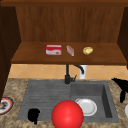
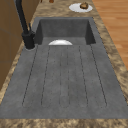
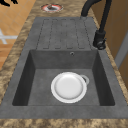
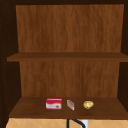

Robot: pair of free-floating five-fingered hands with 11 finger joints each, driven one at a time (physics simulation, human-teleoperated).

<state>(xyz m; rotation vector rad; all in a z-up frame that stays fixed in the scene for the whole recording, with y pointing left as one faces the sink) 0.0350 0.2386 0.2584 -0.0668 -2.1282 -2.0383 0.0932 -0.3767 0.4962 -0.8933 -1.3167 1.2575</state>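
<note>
Black left hand (image 1: 33, 115) near sink's front edge (image 1: 67, 120), red ball (image 1: 67, 114) beside

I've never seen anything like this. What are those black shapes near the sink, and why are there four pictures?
It is a simulated kitchen, seen by four fixed cameras at one moment. The black shapes are the robot: two floating hands without arms. In the front view the left hand hangs over the sink's ribbed drainboard, and the right hand hangs over the counter at the right. Neither holds anything. A red ball shows at the front edge, and a white plate lies in the sink basin. Two pictures look along the sink from its left and right ends; there you also see the black tap and a small dish at each end of the counter. The upper view faces the shelf, which bears a red box, a small packet and a yellowish lump.
</note>
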